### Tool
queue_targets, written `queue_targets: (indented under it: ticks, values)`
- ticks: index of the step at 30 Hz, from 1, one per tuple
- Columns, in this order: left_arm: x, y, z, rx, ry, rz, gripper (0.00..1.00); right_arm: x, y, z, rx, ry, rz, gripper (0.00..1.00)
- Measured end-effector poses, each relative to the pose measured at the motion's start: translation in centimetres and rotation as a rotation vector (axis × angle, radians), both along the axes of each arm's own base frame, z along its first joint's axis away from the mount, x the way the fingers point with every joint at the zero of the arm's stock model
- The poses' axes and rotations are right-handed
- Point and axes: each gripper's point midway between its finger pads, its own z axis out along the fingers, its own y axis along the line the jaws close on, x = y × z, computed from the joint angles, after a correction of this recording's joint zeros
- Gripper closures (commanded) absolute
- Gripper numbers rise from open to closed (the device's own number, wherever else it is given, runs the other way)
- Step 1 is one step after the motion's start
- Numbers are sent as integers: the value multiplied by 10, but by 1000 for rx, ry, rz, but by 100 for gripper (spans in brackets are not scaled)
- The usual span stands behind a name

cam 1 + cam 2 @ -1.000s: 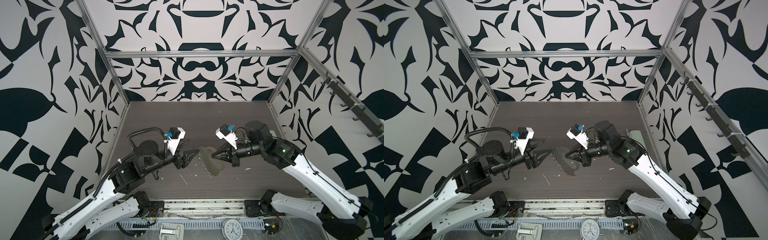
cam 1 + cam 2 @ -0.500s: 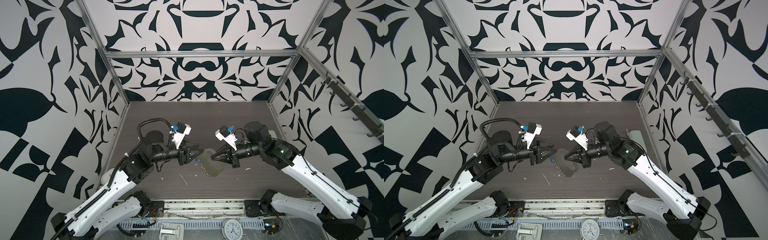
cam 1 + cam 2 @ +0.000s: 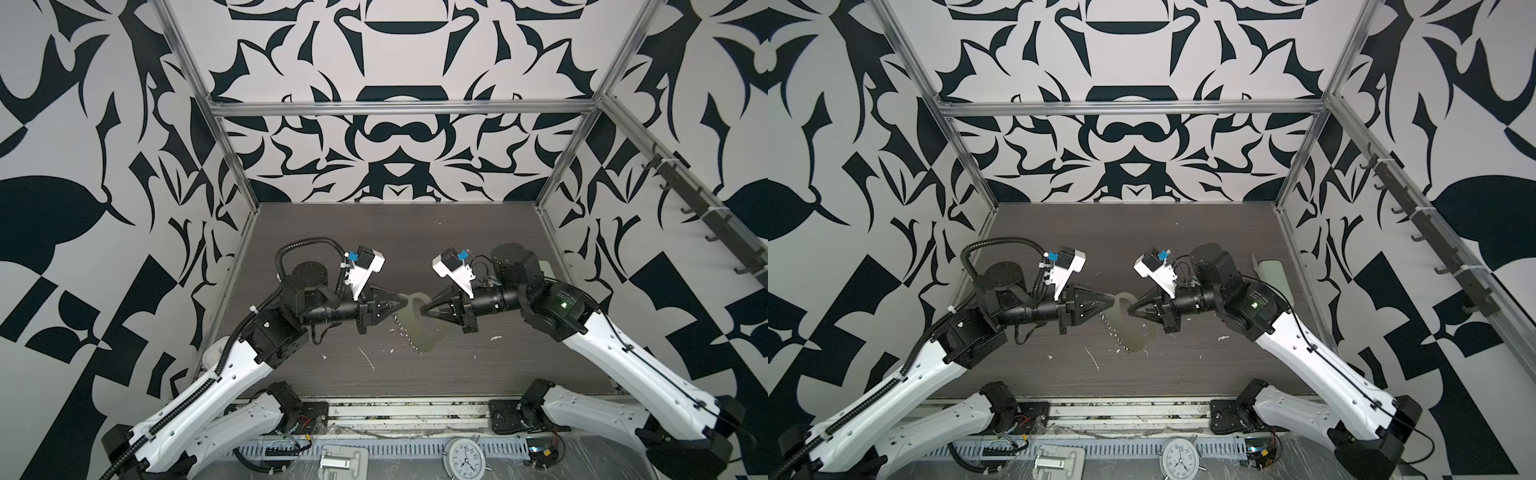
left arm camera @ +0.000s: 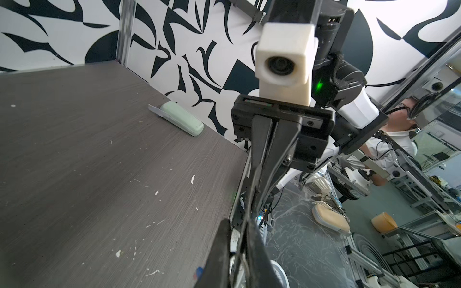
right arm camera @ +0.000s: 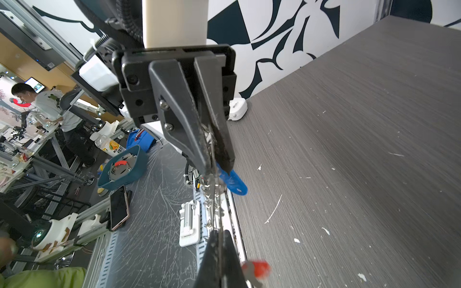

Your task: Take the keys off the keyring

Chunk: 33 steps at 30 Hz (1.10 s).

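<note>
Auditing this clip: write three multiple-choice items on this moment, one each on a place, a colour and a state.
1. Where is the pale-green case? A in a gripper; B on the table beside the side wall; C on the wall hooks.
2. The key tags' colours? A green, yellow; B both black; C a blue tag, a red tag.
3. The right gripper is: A shut on the keyring chain; B wide open; C shut on the case.
1B, it lies flat by the wall; 2C, both show in the right wrist view; 3A, it pinches the chain.
</note>
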Motion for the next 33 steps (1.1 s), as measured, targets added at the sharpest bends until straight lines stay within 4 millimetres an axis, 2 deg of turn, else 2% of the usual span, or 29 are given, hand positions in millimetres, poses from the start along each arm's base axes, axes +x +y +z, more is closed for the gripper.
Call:
queue_targets:
  ticks: [1,2,6,11,15,20,23,27,33]
  values:
    - [1,0,1,-8,4,9,100,3,0,0,2,-8,-19,74]
    - [4,1,2,-15,9,31,100,7,0,0,4,-20,-38,67]
    - [19,8,5,-33,30,139,100,15,-6,-3,24,-59,-119,60]
    - [33,22,18,-79,33,266,100,19,-23,-6,84,-127,-237,58]
    - [48,33,23,-105,42,381,100,28,-28,-5,110,-147,-307,66]
    - [77,47,10,-72,71,559,100,34,-21,-7,136,-145,-332,68]
    - [87,53,4,-46,85,624,100,34,-16,-7,139,-146,-328,68]
    - [93,59,2,-38,87,676,100,33,-5,-14,125,-134,-306,67]
    - [97,65,7,-46,85,716,100,35,14,-40,52,-102,-298,66]
